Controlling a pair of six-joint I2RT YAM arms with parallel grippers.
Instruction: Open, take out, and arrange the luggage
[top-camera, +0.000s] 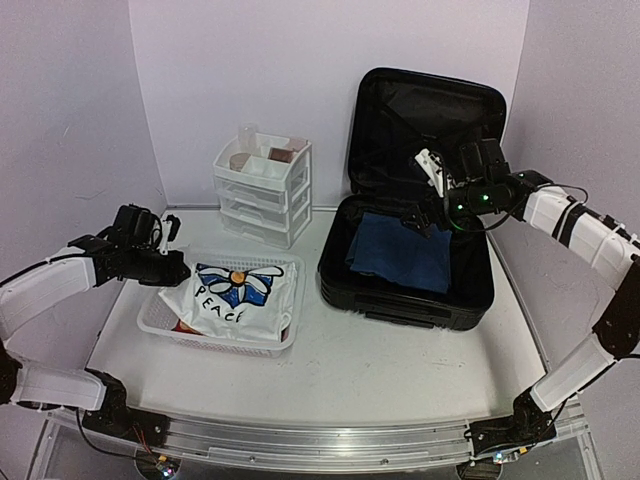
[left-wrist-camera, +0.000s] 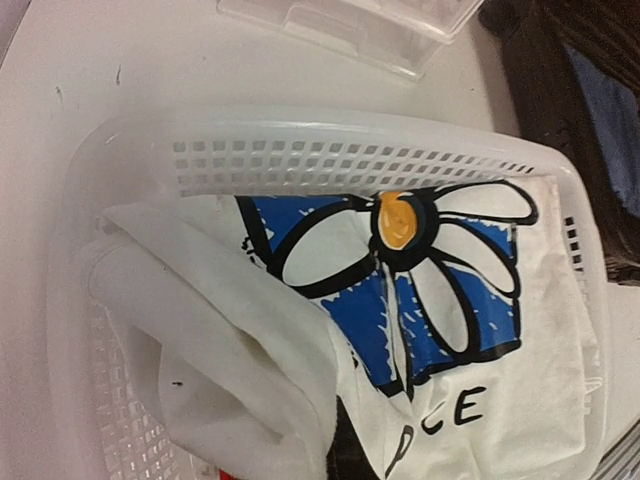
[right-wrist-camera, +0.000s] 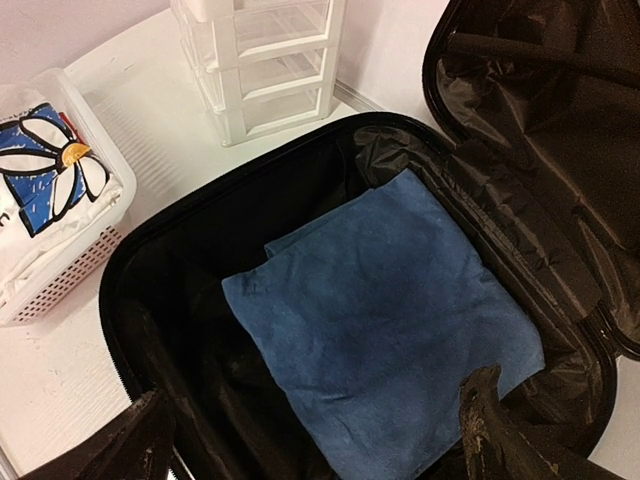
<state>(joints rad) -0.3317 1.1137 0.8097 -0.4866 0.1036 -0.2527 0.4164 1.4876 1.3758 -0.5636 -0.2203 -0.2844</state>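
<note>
A: Fingers of the left gripper (top-camera: 178, 268), are they clenched?

B: Clenched, at the left end of the basket (top-camera: 160, 322), right by the shirt (top-camera: 235, 290). Whether a fold is caught between them I cannot tell. That wrist's view shows only the dark fingertips, at the bottom edge.

A: So what's the risk on that side?

B: If cloth is pinched, any lift would drag the shirt over the rim. A basket that light could tip or slide along with it.

A: Moving right, past the drawers (top-camera: 262, 195). Where is the luggage (top-camera: 400, 300)?

B: Right of centre on the table, and open. The base lies flat with its mouth up. The lid stands upright at the far wall, hinged along the far edge. I judge the long axis to run left to right, a little skewed, with the right end nearer.

A: And the right gripper (top-camera: 425, 215)?

B: Fingers spread wide, grasping nothing, hovering over the blue cloth (right-wrist-camera: 380, 330) that lies folded in the base.

A: What could go wrong there?

B: On the way down, a fingertip could snag the black lining along with the cloth. It could also nip only the top layer, so the fold falls open. The arm also reaches in just in front of the lid, and a bump could swing the lid down onto the wrist.
</note>
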